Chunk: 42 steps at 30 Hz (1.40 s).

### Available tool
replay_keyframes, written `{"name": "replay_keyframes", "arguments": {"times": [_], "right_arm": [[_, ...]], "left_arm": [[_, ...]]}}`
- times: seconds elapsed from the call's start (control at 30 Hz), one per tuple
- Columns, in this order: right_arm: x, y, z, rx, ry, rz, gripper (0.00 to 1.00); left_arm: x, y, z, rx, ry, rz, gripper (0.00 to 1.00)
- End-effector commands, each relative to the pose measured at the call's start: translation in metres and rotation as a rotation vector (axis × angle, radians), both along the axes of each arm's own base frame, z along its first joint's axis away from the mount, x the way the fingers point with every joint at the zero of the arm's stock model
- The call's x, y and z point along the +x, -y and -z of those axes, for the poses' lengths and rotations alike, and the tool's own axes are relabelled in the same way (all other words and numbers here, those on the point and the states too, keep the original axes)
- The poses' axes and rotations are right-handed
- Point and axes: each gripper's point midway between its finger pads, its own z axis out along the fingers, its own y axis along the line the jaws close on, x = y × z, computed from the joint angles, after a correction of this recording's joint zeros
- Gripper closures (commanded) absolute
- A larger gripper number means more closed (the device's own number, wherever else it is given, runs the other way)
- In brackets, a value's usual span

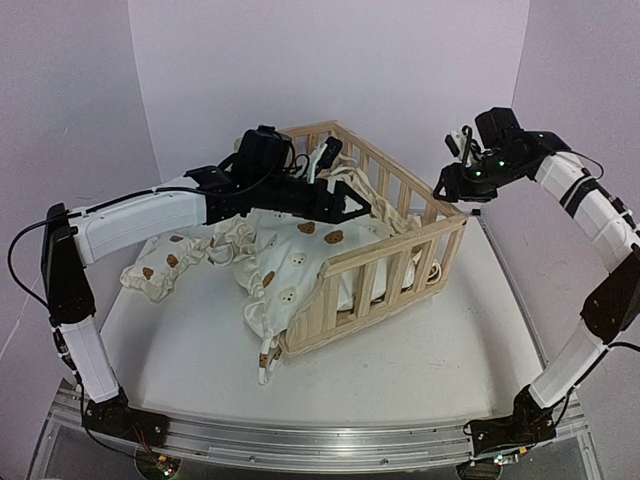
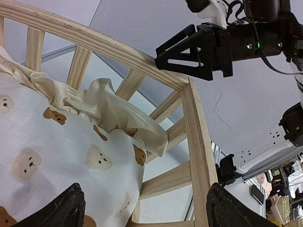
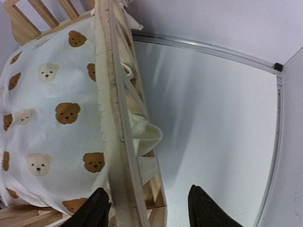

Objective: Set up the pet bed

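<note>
- Pine, pale and slatted, the pet bed's frame [image 1: 385, 258] stands at the middle of the white surface [image 1: 430, 365]. It is turned at an angle, with its open side towards the left.
- The cream bear-print cushion [image 1: 300, 245] lies crumpled and only partly inside the frame. Its left part spills out through the open side onto the surface, and a strip of it hangs down past the frame's near corner.
- The small matching pillow [image 1: 160, 265] lies on the surface left of the frame, outside it and just beside the spilled edge of the cushion.
- The left gripper [image 1: 355, 208] reaches in from the left over the cushion and hangs above it inside the frame. Its jaws are spread wide: in the left wrist view the two fingertips [image 2: 71, 208] stand well apart and pinch nothing.
- The right gripper [image 1: 452, 192] hovers at the frame's far right corner, just above the top rail. Its jaws are spread too. In the right wrist view the rail runs close beside one fingertip, and I cannot tell whether they touch.
- A fold of the cushion's ruffle [image 3: 147, 135] pokes out between the slats on the frame's right side.
</note>
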Motion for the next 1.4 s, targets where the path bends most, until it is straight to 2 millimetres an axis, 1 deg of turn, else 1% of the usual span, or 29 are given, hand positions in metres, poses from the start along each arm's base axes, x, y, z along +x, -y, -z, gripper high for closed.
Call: {"name": "replay_keyframes", "arguments": {"times": [0.0, 0.07, 0.2, 0.3, 0.37, 0.43, 0.47, 0.53, 0.57, 0.63, 0.7, 0.77, 0.83, 0.93, 1.03, 1.1, 1.2, 1.3, 1.37], "right_arm": [[-0.011, -0.023, -0.016, 0.085, 0.042, -0.132, 0.50], [-0.018, -0.027, -0.014, 0.122, 0.034, -0.138, 0.56], [-0.038, -0.036, -0.002, 0.192, -0.009, -0.172, 0.60], [-0.059, -0.047, 0.005, 0.258, -0.044, -0.192, 0.70], [-0.074, -0.058, -0.003, 0.305, -0.036, -0.208, 0.74], [-0.091, -0.072, -0.005, 0.339, -0.028, -0.223, 0.75], [-0.097, -0.078, -0.008, 0.361, -0.019, -0.222, 0.77], [-0.107, -0.089, -0.010, 0.398, -0.007, -0.215, 0.77], [-0.110, -0.093, -0.012, 0.415, 0.002, -0.210, 0.77], [-0.113, -0.097, -0.013, 0.417, 0.021, -0.194, 0.77], [-0.112, -0.095, -0.014, 0.409, 0.038, -0.174, 0.77], [-0.110, -0.095, -0.013, 0.401, 0.042, -0.171, 0.76], [-0.109, -0.097, -0.011, 0.395, 0.037, -0.178, 0.77], [-0.111, -0.101, -0.008, 0.389, 0.032, -0.187, 0.77], [-0.114, -0.104, -0.006, 0.389, 0.025, -0.198, 0.78], [-0.118, -0.108, -0.007, 0.394, 0.021, -0.209, 0.80], [-0.125, -0.115, -0.009, 0.398, 0.021, -0.227, 0.82], [-0.130, -0.121, -0.010, 0.398, 0.024, -0.241, 0.83], [-0.131, -0.124, -0.009, 0.400, 0.021, -0.246, 0.83]], "left_arm": [[0.008, 0.017, -0.028, -0.076, 0.028, 0.033, 0.11], [0.011, 0.026, -0.028, -0.083, 0.026, 0.058, 0.12], [0.018, 0.042, -0.018, -0.076, 0.015, 0.093, 0.14], [0.021, 0.053, -0.013, -0.084, 0.001, 0.127, 0.18], [0.023, 0.062, -0.009, -0.093, -0.024, 0.150, 0.23], [0.024, 0.070, -0.002, -0.100, -0.061, 0.168, 0.30], [0.023, 0.076, 0.005, -0.098, -0.083, 0.181, 0.33], [0.015, 0.084, 0.012, -0.095, -0.111, 0.209, 0.37], [0.010, 0.086, 0.015, -0.089, -0.121, 0.217, 0.36], [-0.005, 0.088, 0.023, -0.070, -0.128, 0.241, 0.32], [-0.020, 0.087, 0.035, -0.036, -0.127, 0.243, 0.29], [-0.029, 0.083, 0.043, -0.008, -0.127, 0.238, 0.26], [-0.036, 0.083, 0.053, 0.011, -0.135, 0.241, 0.20], [-0.043, 0.094, 0.068, 0.028, -0.166, 0.264, 0.18], [-0.047, 0.107, 0.078, 0.029, -0.185, 0.293, 0.19], [-0.044, 0.112, 0.081, 0.026, -0.188, 0.291, 0.25], [-0.040, 0.115, 0.080, 0.023, -0.184, 0.278, 0.38], [-0.035, 0.112, 0.080, 0.033, -0.164, 0.247, 0.56], [-0.033, 0.106, 0.072, 0.036, -0.126, 0.224, 0.71]]}}
